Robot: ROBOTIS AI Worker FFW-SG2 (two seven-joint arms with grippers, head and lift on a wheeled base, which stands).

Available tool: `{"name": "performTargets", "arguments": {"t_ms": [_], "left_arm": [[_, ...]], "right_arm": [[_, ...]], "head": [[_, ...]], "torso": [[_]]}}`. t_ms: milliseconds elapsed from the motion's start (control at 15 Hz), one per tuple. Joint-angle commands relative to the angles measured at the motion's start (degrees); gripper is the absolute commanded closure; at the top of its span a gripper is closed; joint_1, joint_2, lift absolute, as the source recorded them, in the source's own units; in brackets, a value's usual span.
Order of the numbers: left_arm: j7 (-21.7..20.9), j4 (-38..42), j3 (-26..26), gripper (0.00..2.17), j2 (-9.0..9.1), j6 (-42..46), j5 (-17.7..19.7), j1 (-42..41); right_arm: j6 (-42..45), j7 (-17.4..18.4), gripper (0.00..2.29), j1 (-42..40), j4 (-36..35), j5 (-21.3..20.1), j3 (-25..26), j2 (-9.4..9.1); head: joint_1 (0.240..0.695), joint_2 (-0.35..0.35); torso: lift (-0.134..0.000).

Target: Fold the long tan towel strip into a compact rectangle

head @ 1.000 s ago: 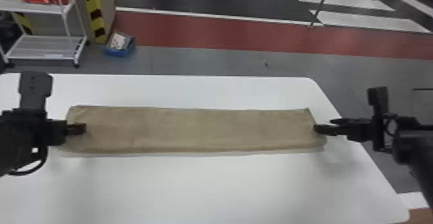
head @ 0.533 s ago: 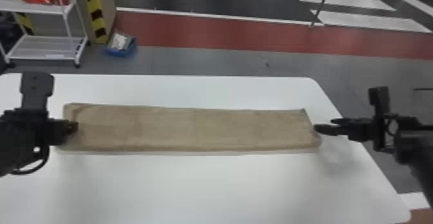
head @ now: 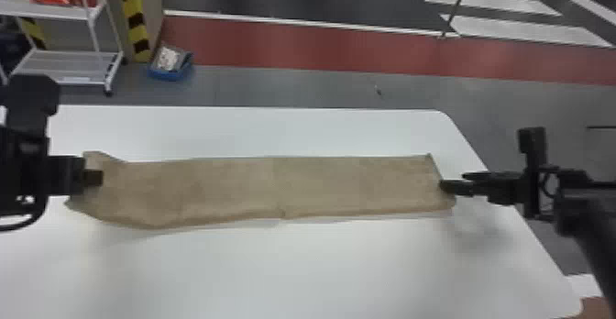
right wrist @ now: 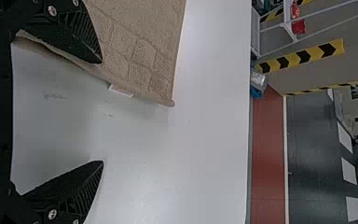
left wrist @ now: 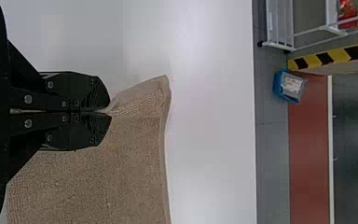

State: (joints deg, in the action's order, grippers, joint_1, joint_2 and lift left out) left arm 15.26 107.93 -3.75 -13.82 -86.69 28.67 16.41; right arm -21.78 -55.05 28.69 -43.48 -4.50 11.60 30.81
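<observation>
The white desk (head: 293, 272) spans the near side of the scene and gives the cloth a flat bed for folding. The long tan towel strip (head: 321, 187) lies across it from left to right, presumably so that each end is within reach of one arm.

The right tool (right wrist: 102, 112) is spread wide at the strip's right end, one finger over the cloth by the end edge and the other apart from it over the desk. It probably waits there to steady that end; whether it presses down, I cannot tell. The left tool (left wrist: 109, 112) is closed narrow on the strip's left end, nipping it between the two corners, likely so that this end can be carried over to the right to halve the length. A small white tag (right wrist: 121, 90) sticks out from under the strip's right end.

Compared with the earlier head views, where the strip lies straight and smooth, its left end is now puckered around the grip, the near edge bows out toward the near side, and a small kink shows near its middle. The left tool has shifted slightly left.
</observation>
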Motion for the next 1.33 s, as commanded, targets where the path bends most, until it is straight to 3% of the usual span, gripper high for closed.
{"name": "performTargets", "arguments": {"t_ms": [0, 67, 267, 467, 600, 733, 867, 1000, 1067, 1267], "left_arm": [[2.67, 1.23, -4.6, 1.38, 0.11, -3.34, 13.43, 2.83], [2.84, 1.59, -6.44, 1.38, 0.2, -3.34, 18.96, 3.27], [4.78, 5.45, -8.11, 1.38, 0.9, -3.34, 23.36, 3.8], [6.1, 8.0, -11.72, 1.38, 0.64, -3.34, 33.38, 3.89], [6.01, 7.21, -14.09, 1.38, 0.2, -3.34, 40.15, 4.15], [7.77, 7.21, -13.39, 1.38, 0.29, -3.34, 41.38, 6.61], [9.7, 7.21, -12.86, 1.38, 0.9, -3.34, 43.84, 9.6], [11.02, 7.74, -12.24, 1.38, 1.34, -3.34, 44.01, 11.1], [11.72, 8.53, -12.07, 1.38, 1.25, -3.34, 44.28, 11.1], [11.9, 9.58, -12.33, 1.38, 1.08, -3.34, 44.45, 10.04]], "right_arm": [[-2.61, -0.58, 0.12, -3.99, -7.4, 2.48, 1.67, -1.81], [-6.13, -1.02, 0.12, -6.1, -12.41, 3.27, 2.9, -2.78], [-11.58, -1.64, 0.12, -10.76, -23.22, 3.79, 6.86, -5.85], [-12.63, -2.08, 0.12, -14.89, -31.75, 8.72, 9.4, -9.63], [-7.89, -2.25, 0.13, -16.3, -34.39, 8.63, 6.59, -13.24], [-3.14, -2.16, 0.22, -16.38, -34.65, 7.92, 2.99, -17.89], [-1.91, -0.23, 0.59, -16.38, -34.3, 7.22, -1.49, -21.85], [-0.68, 2.23, 1.4, -16.74, -34.03, 7.05, -5.19, -25.72], [1.96, 4.34, 1.69, -17.44, -33.77, 7.05, -7.73, -27.03], [7.76, 9.26, 1.84, -17.0, -30.61, 8.01, -15.03, -27.56]], "head": [[0.695, -0.202], [0.695, -0.201], [0.695, -0.205], [0.695, -0.196], [0.695, -0.186], [0.687, -0.157], [0.677, -0.111], [0.659, -0.043], [0.653, -0.019], [0.648, 0.055]], "torso": [[-0.128], [-0.128], [-0.128], [-0.128], [-0.128], [-0.128], [-0.128], [-0.128], [-0.128], [-0.128]]}}
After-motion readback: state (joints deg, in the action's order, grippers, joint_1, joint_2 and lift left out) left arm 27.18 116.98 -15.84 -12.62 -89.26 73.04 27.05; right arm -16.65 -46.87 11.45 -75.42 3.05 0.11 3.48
